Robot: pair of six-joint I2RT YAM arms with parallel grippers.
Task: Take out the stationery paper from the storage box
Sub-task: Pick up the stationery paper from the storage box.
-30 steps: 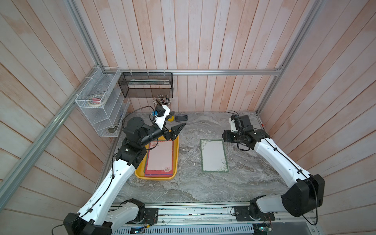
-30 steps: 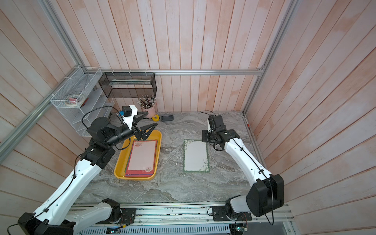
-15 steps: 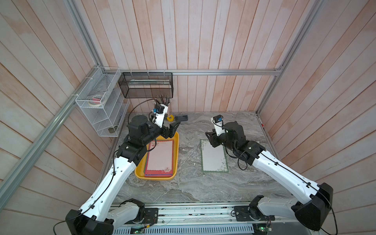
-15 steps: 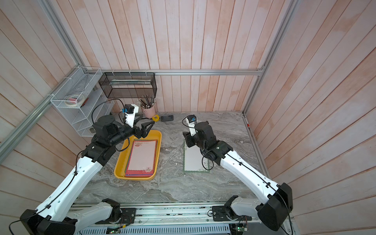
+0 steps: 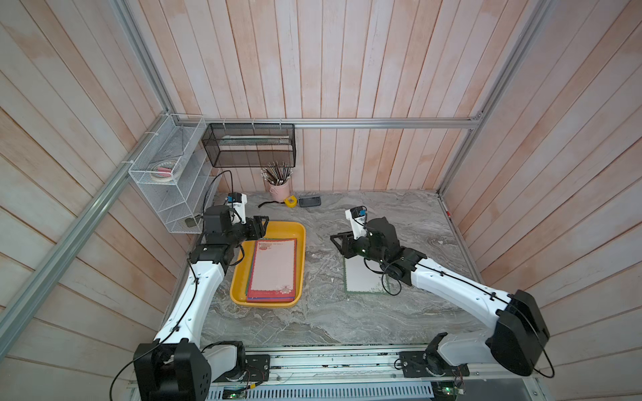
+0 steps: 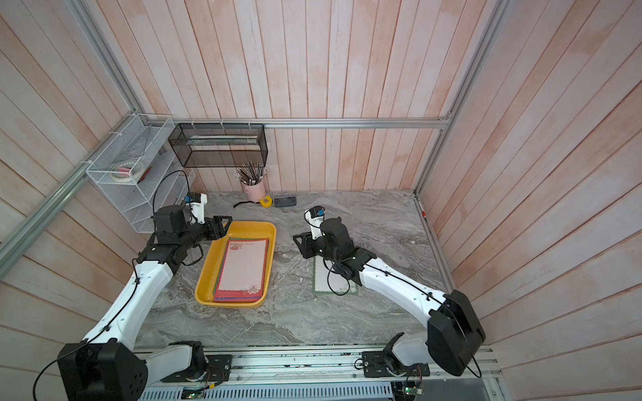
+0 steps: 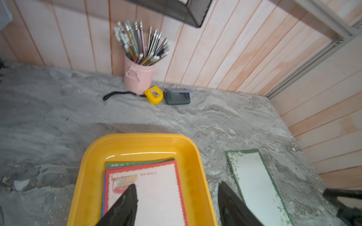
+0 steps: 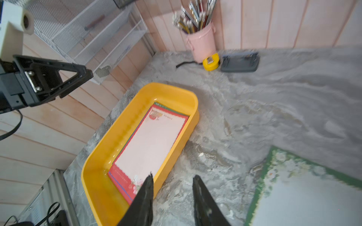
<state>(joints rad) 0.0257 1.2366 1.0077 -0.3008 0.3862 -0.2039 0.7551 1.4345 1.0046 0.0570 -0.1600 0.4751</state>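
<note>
The yellow storage box (image 5: pixel 301 243) lies left of the table's middle and holds a stack of stationery paper (image 5: pixel 274 267); the top sheet is pale pink with a red border. A green-bordered sheet (image 5: pixel 361 281) lies flat on the table to its right. My left gripper (image 5: pixel 261 225) hovers over the box's far left corner, open and empty; in the left wrist view its fingertips (image 7: pixel 133 187) straddle the paper (image 7: pixel 156 191) and the box's rim (image 7: pixel 141 137). My right gripper (image 5: pixel 342 243) hangs open and empty between the box and the green sheet's far end, jaws narrower (image 8: pixel 173 176).
A pink pencil cup (image 5: pixel 279 189), a yellow tape measure (image 5: pixel 291 201) and a dark flat device (image 5: pixel 310 200) stand along the back wall. A white wire rack (image 5: pixel 170 180) is on the left wall, and a black mesh basket (image 5: pixel 250 145) hangs above the back.
The right arm has swung in from the far right to the gap beside the box, its jaws narrowing. The left gripper drew back to the box's far left corner and narrowed.
</note>
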